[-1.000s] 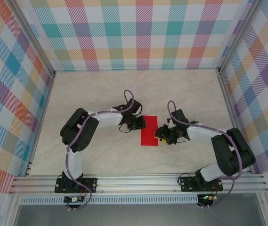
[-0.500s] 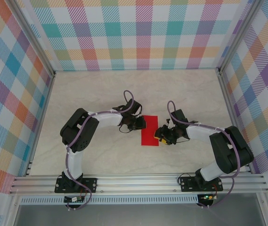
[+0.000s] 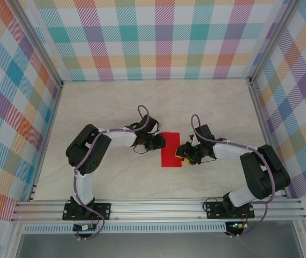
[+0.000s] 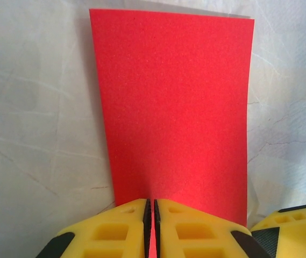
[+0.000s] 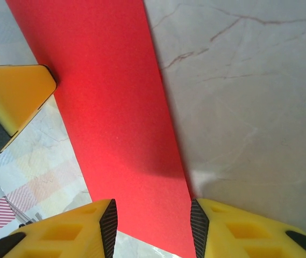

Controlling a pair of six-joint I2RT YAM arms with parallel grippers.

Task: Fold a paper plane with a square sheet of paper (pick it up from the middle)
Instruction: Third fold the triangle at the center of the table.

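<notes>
The thin red paper sheet (image 3: 170, 149) looks light, floppy; pinch mid-edge; left gripper (image 4: 151, 208) clamps its left edge; right gripper (image 5: 151, 216) gapes, empty.

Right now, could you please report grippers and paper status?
Left gripper shut on edge of red paper. Right gripper open, astride it. Red paper a narrow rectangle, no plane yet. Nothing in the way.

We are showing white-and-black arms (image 3: 115, 137), trailing purple cables (image 3: 192, 122), and wearing yellow fingers (image 4: 115, 231) with black pads (image 5: 108, 226).
</notes>
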